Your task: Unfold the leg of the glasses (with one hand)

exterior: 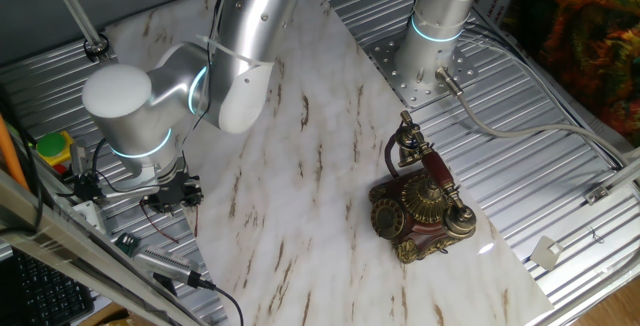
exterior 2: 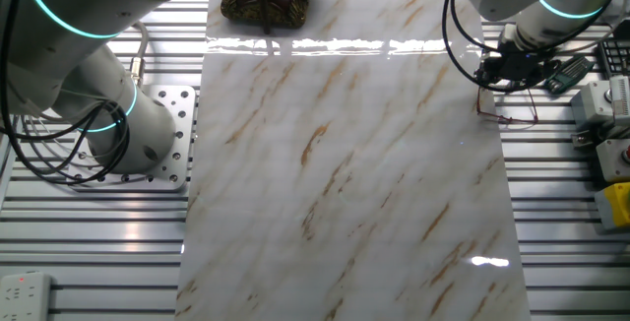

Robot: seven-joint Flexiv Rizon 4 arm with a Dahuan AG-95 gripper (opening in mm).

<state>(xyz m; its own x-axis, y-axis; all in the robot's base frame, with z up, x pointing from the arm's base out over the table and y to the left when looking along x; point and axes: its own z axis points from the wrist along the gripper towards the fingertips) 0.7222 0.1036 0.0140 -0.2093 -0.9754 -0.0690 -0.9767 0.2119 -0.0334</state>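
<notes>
I see my end effector (exterior: 170, 194) low at the left edge of the marble worktop (exterior: 300, 166). In the other fixed view it (exterior 2: 500, 65) sits right over the thin glasses (exterior 2: 507, 114), which lie at the worktop's edge. I cannot tell if it is clenched or released. The fancy old telephone (exterior: 420, 201) stands near the right edge.

Thin reddish-brown wire glasses (exterior 2: 509, 110), lying at the marble sheet's edge, just below the black gripper (exterior 2: 495, 77)
</notes>
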